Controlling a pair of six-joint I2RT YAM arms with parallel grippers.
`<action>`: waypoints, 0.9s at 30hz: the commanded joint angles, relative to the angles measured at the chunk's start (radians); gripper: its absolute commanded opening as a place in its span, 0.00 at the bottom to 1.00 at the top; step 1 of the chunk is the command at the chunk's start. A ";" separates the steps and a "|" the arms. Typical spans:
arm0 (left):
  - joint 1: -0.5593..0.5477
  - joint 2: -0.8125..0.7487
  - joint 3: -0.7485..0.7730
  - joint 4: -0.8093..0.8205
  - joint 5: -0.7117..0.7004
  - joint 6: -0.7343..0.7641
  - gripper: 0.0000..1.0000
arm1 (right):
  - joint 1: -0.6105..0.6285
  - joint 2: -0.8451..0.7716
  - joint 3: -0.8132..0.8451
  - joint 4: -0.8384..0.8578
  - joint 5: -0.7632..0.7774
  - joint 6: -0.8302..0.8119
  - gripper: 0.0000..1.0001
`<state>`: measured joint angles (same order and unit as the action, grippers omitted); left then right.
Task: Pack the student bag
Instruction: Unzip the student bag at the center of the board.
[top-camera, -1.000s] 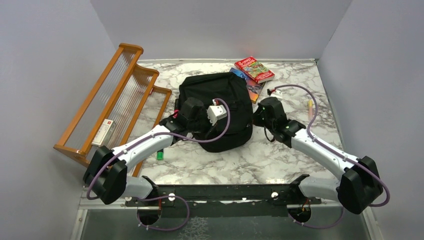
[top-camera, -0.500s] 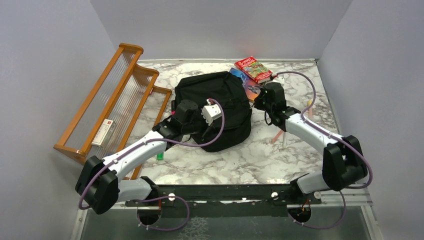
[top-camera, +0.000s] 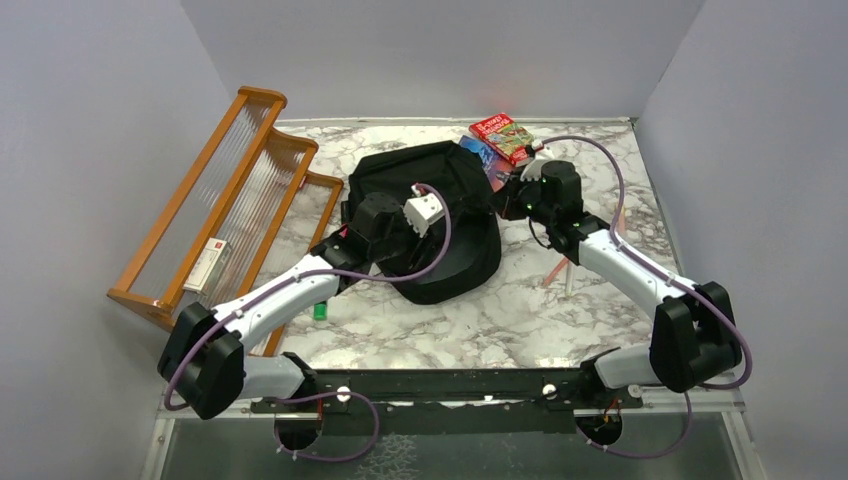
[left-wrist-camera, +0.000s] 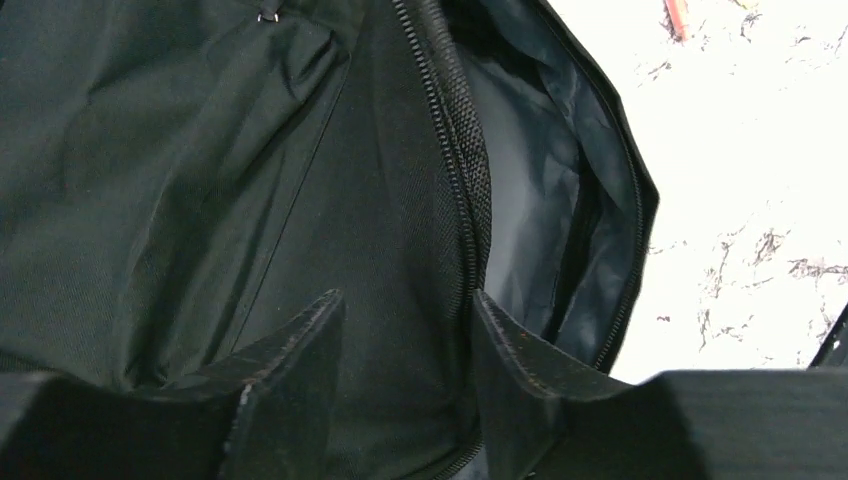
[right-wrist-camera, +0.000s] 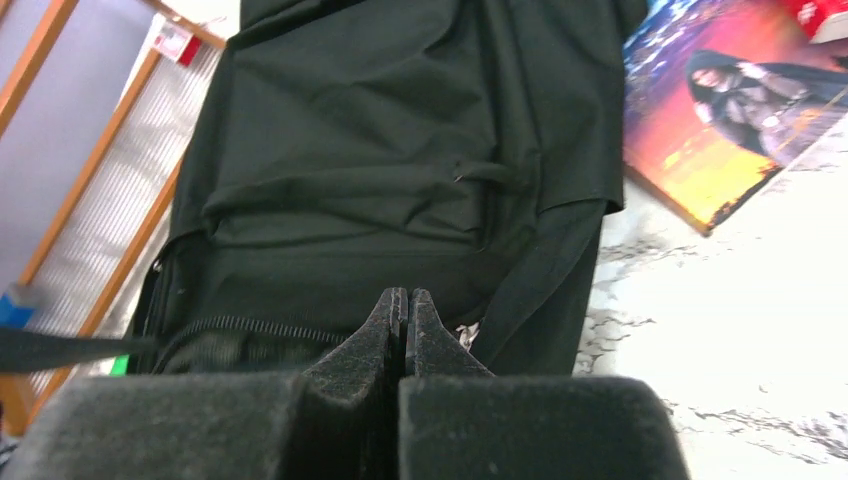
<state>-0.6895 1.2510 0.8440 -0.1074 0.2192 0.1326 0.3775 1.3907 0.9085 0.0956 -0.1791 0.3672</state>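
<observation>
Student bag (top-camera: 462, 190), soft black fabric, grey lining; left jaws apart, right jaws together

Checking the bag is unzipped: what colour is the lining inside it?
The lining is grey, inside the black bag; the left wrist view shows it best.

The left arm (top-camera: 280, 292) and right arm (top-camera: 620, 263) show white links, black joints, purple cables, black jaws.
</observation>
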 joint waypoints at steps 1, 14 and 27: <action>-0.004 0.051 0.059 0.041 -0.008 -0.006 0.54 | -0.006 -0.040 -0.038 0.052 -0.145 0.010 0.00; -0.053 0.112 0.147 0.079 0.074 -0.082 0.70 | -0.006 -0.047 -0.054 0.040 -0.129 0.030 0.01; -0.063 0.245 0.229 0.133 0.048 -0.128 0.88 | -0.005 -0.053 -0.065 0.043 -0.134 0.038 0.00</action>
<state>-0.7406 1.4406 1.0183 -0.0288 0.2607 0.0334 0.3775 1.3674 0.8574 0.1047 -0.2821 0.3931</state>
